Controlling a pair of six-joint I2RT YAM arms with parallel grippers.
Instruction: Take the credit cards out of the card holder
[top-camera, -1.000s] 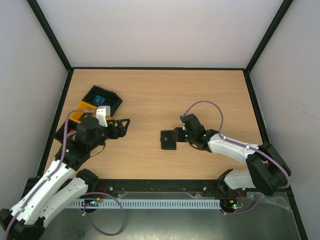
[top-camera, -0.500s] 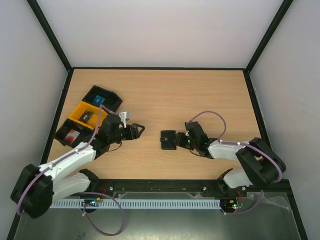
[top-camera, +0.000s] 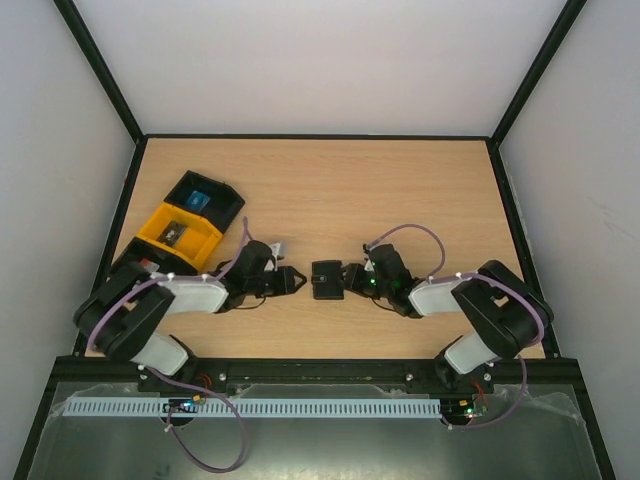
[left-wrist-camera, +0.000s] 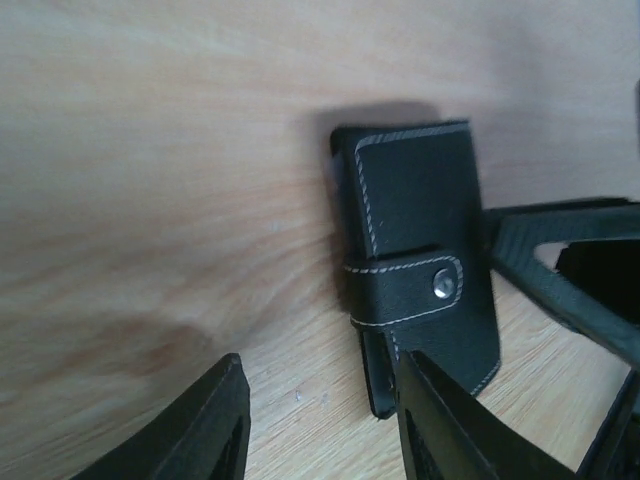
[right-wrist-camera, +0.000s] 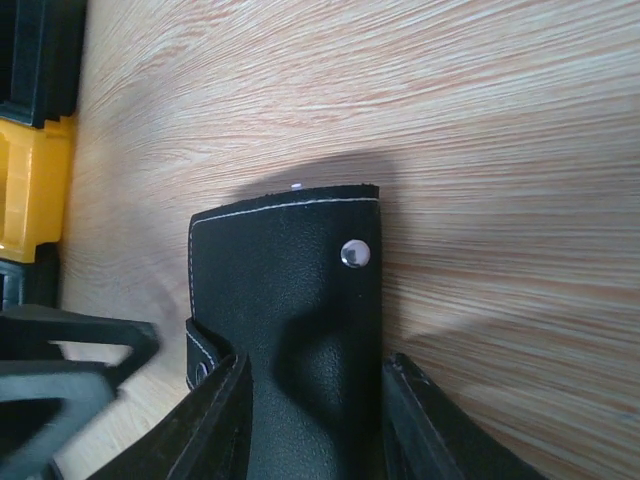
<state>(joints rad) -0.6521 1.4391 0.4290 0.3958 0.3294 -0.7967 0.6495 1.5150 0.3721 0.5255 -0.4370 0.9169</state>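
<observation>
Your right gripper (right-wrist-camera: 316, 425) is partly open at the card holder (right-wrist-camera: 285, 290). In its wrist view the black wallet fills the gap between the two fingers, with one finger over its face and the other just beyond its right edge.

Your left gripper (left-wrist-camera: 322, 425) stands partly open and holds nothing. Bare wood of the table (left-wrist-camera: 150, 150) shows between its fingers. The finger (left-wrist-camera: 440, 420) at the lower right of that frame overlaps the wallet's near corner, but you cannot tell whether it touches.

The card holder lies folded shut in the lower middle of the top view, between the two grippers. The left wrist view shows the strap (left-wrist-camera: 400, 275) across it, with the snap fastened.

Only the top view shows what is in the trays at the left. A blue card (top-camera: 197, 200) lies in the black tray (top-camera: 228, 205). The yellow tray (top-camera: 200, 240), touching it just below, holds something small and dark. The right wrist view catches only an edge of the yellow tray at its left border.
</observation>
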